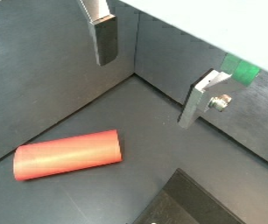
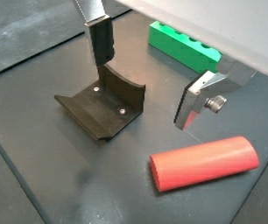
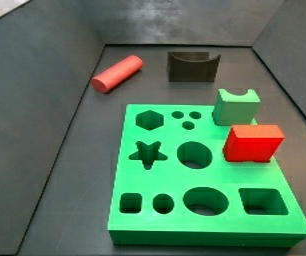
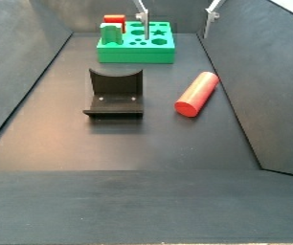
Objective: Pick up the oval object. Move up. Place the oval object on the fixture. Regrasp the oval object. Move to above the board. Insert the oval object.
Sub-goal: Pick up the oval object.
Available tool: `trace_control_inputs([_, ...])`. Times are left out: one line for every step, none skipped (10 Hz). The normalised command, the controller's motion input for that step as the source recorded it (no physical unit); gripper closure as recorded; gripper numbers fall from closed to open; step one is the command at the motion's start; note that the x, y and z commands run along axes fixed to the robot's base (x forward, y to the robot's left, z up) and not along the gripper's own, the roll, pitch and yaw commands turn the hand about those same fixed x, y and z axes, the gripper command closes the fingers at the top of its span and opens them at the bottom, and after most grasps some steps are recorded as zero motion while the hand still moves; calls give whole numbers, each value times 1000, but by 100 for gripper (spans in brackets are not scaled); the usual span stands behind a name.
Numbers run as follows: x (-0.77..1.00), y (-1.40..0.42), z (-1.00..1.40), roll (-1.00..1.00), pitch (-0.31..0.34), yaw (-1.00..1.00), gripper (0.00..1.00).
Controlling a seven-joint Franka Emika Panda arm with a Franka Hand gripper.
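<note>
Dark grey flooring point(image 4: 136, 191) with matching walls is enclosing the whole work area. Above it the gripper point(image 2: 148, 74) is hanging with its two silver, dark-padded fingers point(image 2: 102, 44) spread wide apart, and nothing is sitting between them; in a side view only the finger tips point(image 4: 143, 10) are poking in at the upper edge, high over the far end of the floor.

Below the gripper, and off to the outside of one finger, the oval object point(image 2: 204, 163) is lying on its side on the floor, apart from both fingers; it is also showing in a wrist view point(image 1: 68, 155) and in both side views point(image 3: 117, 72) point(image 4: 196, 92). The fixture point(image 2: 103, 107) is resting under the gripper, close beneath the other finger, its curved notch facing up, and it is standing near the oval object without touching it point(image 4: 115, 92).

Beyond the gripper, the board point(image 3: 203, 175) is lying flat, well apart from the peg. A light green notched block point(image 3: 239, 106) and a red cube point(image 3: 255, 142) are sitting on the board's edge, just beside each other.
</note>
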Motion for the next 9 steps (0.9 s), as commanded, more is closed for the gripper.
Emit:
trace_control_inputs([0, -146, -157, 86, -17, -6, 0])
trace_control_inputs([-277, -437, -571, 174, -231, -117, 0])
trace_control_inputs([-111, -471, -543, 167, -183, -160, 0])
trace_control_inputs([-83, -466, -500, 147, -190, -174, 0])
trace_control_inputs([0, -280, -406, 89, -150, -286, 0])
trace_control_inputs([0, -151, -226, 57, -74, -760, 0])
trace_control_inputs([0, -66, -329, 70, -64, -649, 0])
trace_control_inputs([-9, -71, -383, 103, -59, -603, 0])
trace_control_inputs([0, -26, -394, 74, -60, -514, 0])
